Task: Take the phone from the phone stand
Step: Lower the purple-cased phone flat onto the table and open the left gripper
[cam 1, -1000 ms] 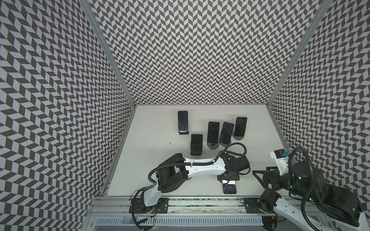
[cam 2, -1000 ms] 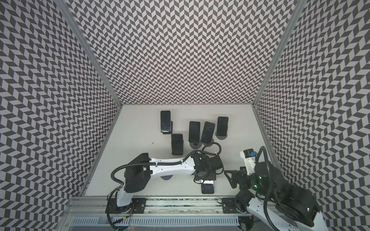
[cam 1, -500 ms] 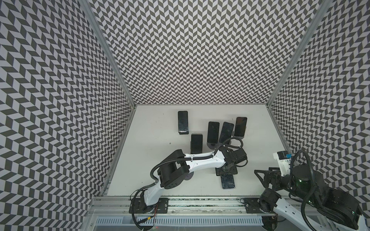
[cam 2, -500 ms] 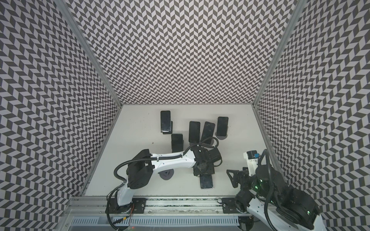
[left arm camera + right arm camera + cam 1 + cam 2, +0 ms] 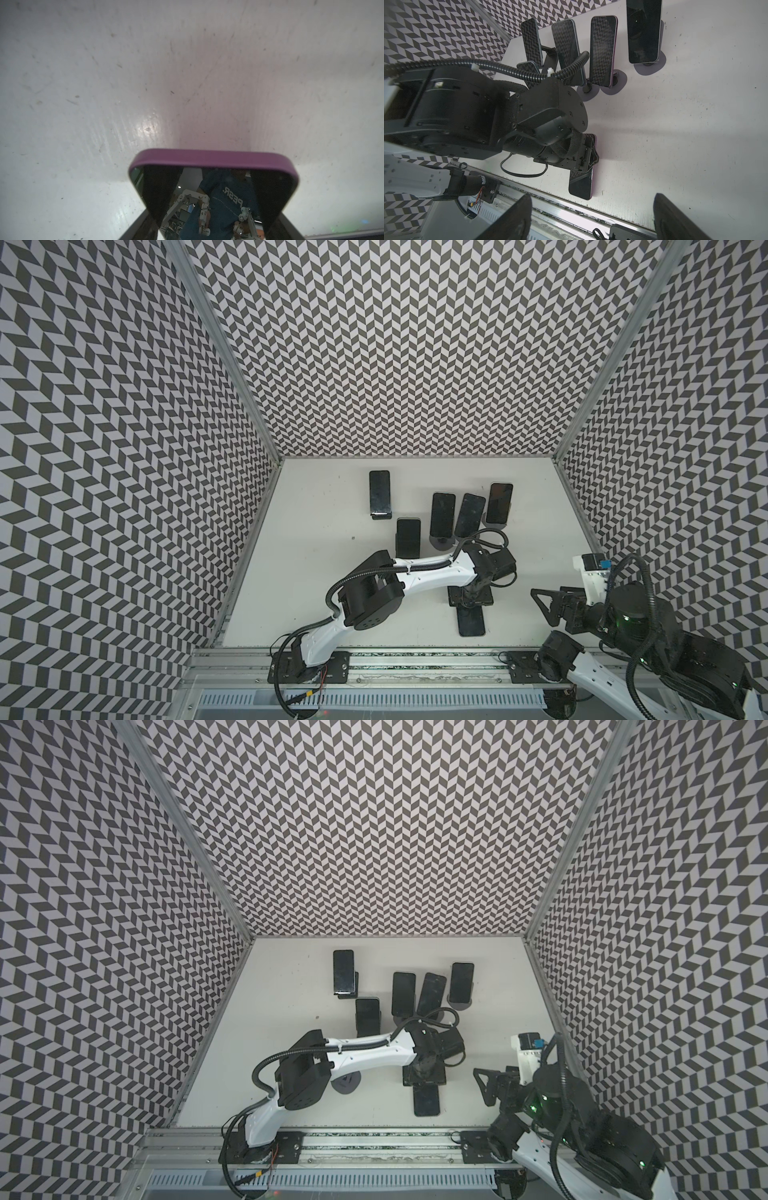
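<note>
Walls [image 5: 415, 344]: three tall panels around the cell, all in a grey-and-white chevron print, joined at the corners by metal posts.

Tabletop [image 5: 324, 572]: plain white, matt. Close up it was scuffed, with short dark scratches and specks and one glossy patch of reflected light.

Rail [image 5: 415, 655]: aluminium, running along the near edge of the tabletop and carrying both arm bases.

Left arm [image 5: 424, 574]: white and black, stretched low across the middle toward the right. Right arm [image 5: 665, 639]: folded at the near right corner, above the tabletop edge.

Five other phones [image 5: 442, 512]: dark screens, propped tilted on phone stands [image 5: 612, 83] with round grey bases, grouped in the back half. Three stood side by side, two further left.

A grey round base [image 5: 347, 1081] showed under the left arm's elbow, half hidden.

Phone [image 5: 471, 620] [image 5: 426, 1102]: off any stand, purple case, screen up, lying flat and low near the front edge, well apart from the propped group. Whether it touched the tabletop I could not tell.

Left pincer [image 5: 470, 599] [image 5: 214, 197]: pointed down, closed across the width of that phone [image 5: 207, 159], its far end sticking out past the fingers [image 5: 593, 153].

Right pincer [image 5: 542, 608] [image 5: 484, 1085]: jaws wide apart, nothing between them, aimed toward the held phone [image 5: 581, 185].
</note>
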`<state>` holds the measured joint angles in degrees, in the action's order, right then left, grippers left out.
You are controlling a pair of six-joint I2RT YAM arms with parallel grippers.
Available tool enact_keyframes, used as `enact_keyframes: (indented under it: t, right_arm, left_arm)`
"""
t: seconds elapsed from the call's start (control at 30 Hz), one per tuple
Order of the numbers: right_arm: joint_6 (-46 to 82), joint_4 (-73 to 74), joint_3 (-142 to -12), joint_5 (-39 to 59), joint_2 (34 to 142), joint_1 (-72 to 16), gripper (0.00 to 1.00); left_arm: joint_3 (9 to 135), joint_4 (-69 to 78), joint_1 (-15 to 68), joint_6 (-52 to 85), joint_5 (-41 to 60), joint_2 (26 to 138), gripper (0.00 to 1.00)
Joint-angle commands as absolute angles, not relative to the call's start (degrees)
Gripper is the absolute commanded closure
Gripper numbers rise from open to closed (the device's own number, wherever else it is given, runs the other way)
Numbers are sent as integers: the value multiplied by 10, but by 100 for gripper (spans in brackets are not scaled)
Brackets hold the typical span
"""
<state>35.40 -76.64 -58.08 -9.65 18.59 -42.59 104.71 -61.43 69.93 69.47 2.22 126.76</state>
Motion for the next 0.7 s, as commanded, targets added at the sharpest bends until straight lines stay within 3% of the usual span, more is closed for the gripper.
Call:
enact_keyframes:
  t: [0.0,0.67]
  right_arm:
    - [368,-736,-577,-103,177,-427,12]
    - [374,-709,-559,-112,154,-427,14]
  left_arm:
    - [1065,-652,691,695,24,1267,37]
    - [1049,-679,666,690,39,1285,33]
